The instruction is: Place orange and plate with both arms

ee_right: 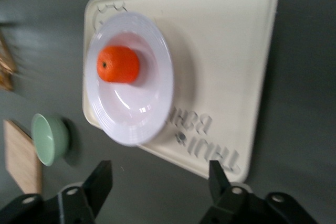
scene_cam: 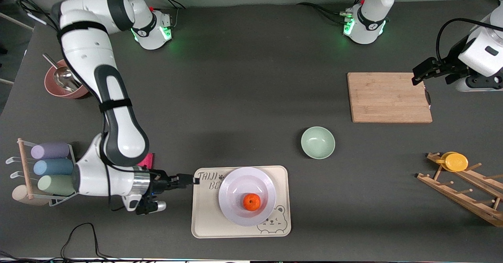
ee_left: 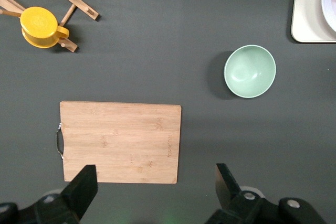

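The orange [scene_cam: 251,202] sits in the plate [scene_cam: 235,212], and the plate rests on the cream bear tray [scene_cam: 204,219] at the edge of the table nearest the front camera, so both placements look done. The right gripper [scene_cam: 195,180] hangs at the tray's edge toward the right arm's end of the table, fingers spread and holding nothing; the right wrist view shows both fingers wide apart with the tray past them. The step in hand looks like the wrap-up after release; the next move probably only calls for pulling clear without nudging the tray. Farther up sits the mint-green bowl [scene_cam: 318,142], then the bamboo cutting board [scene_cam: 387,97]. The left gripper [scene_cam: 418,75] waits over the board's handle end, open and empty.
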### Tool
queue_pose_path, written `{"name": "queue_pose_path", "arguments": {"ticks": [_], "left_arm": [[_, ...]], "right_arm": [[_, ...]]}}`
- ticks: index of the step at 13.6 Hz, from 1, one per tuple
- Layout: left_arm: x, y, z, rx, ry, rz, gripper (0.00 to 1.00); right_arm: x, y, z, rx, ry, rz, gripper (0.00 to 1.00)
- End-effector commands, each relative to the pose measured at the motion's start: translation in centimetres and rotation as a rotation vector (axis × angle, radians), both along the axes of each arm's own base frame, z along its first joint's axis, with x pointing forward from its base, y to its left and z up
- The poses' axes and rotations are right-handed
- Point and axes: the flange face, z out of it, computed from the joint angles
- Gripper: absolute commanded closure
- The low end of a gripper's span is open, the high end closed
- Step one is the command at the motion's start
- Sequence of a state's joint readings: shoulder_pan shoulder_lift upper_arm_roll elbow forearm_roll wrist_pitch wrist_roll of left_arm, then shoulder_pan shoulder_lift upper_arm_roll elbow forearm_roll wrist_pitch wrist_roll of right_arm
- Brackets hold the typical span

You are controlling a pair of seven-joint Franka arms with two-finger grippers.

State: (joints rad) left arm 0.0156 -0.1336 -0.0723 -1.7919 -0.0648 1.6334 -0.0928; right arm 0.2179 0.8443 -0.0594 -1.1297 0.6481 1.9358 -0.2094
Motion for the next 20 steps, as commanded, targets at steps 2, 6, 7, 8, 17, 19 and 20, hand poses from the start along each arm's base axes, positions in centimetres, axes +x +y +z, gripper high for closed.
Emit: {"name": "queue_pose_path", "arguments": {"ticks": [2, 6, 7, 8, 17, 19, 20], "left_arm": [[0.1, -0.2, 0.6, -0.011, -0.014, -0.017, 0.0], [0.3, -0.2, 0.4, -0.011, -0.01, -0.017, 0.0], [0.3, -0.2, 0.3, -0.011, -0.008, -0.017, 0.0], [0.3, -0.2, 0.2, -0.011, -0.007, -0.015, 0.0], [0.7, 0.2, -0.3, 0.036, -0.011, -0.022, 0.0], [1.0, 0.6, -0.7, 0.038, -0.008, -0.015, 0.0], [1.1, 0.8, -0.9, 0.038, -0.003, -0.012, 0.0]], "right_arm": [[-4.6, -5.8, 10.2, -0.212, 0.043, -0.019, 0.0], [-9.9, -13.9, 21.0, -0.423, 0.089, -0.162, 0.0], [-11.4, -15.5, 23.2, -0.449, 0.09, -0.166, 0.0], [-13.1, -16.6, 24.8, -0.469, 0.088, -0.172, 0.0], [-18.6, -20.2, 30.7, -0.547, 0.021, -0.154, 0.0], [-18.7, -20.2, 30.9, -0.548, 0.02, -0.16, 0.0], [-18.7, -20.2, 30.9, -0.548, 0.021, -0.16, 0.0]]}}
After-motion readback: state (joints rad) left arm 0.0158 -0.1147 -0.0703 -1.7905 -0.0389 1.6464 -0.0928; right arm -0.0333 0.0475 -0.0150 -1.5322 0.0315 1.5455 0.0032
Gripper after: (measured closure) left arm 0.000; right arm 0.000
